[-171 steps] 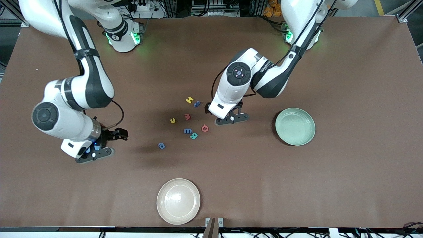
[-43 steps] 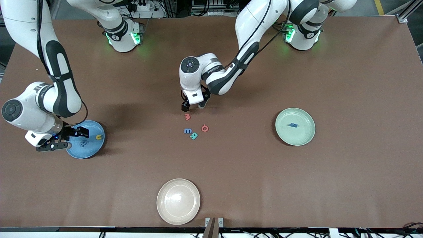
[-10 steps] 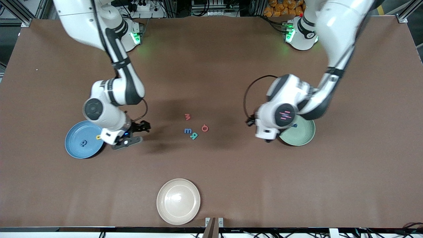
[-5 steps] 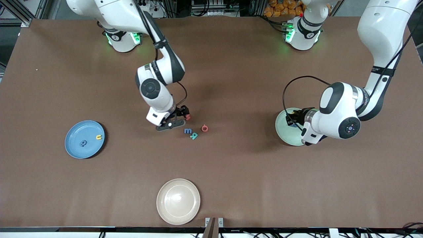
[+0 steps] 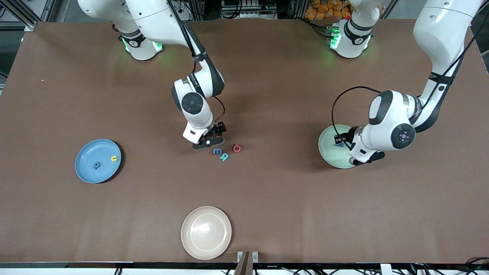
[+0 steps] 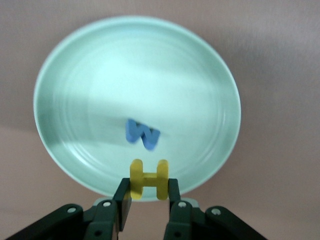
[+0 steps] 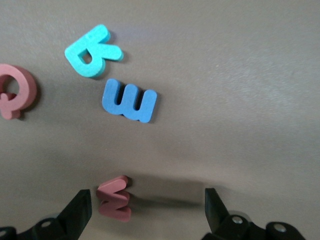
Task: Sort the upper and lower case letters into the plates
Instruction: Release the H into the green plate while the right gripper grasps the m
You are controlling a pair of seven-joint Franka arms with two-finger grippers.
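Note:
My left gripper [image 5: 341,140] is shut on a yellow H [image 6: 148,179] and holds it over the edge of the pale mint plate [image 5: 333,156]. In the left wrist view [image 6: 148,186] that plate [image 6: 100,75] holds a blue W [image 6: 142,134]. My right gripper [image 5: 218,131] is open and low over the table's middle. Its fingers [image 7: 80,210] stand around a pink letter [image 7: 114,198], which lies close to one finger and is hidden in the front view. Beside it lie a blue m [image 5: 217,151], a teal R [image 5: 224,156] and a pink Q [image 5: 237,148]. The sky blue plate [image 5: 91,175] holds a yellow u [image 5: 114,158] and a blue letter [image 5: 96,165].
A cream-beige plate [image 5: 206,232] sits near the table edge closest to the front camera. The blue m [image 7: 129,101], teal R [image 7: 92,51] and pink Q [image 7: 15,90] lie just ahead of the right gripper [image 7: 145,205].
The right arm has swung from the sky blue plate to the loose letters and come down around the pink one. The left arm has carried the yellow H over the mint plate.

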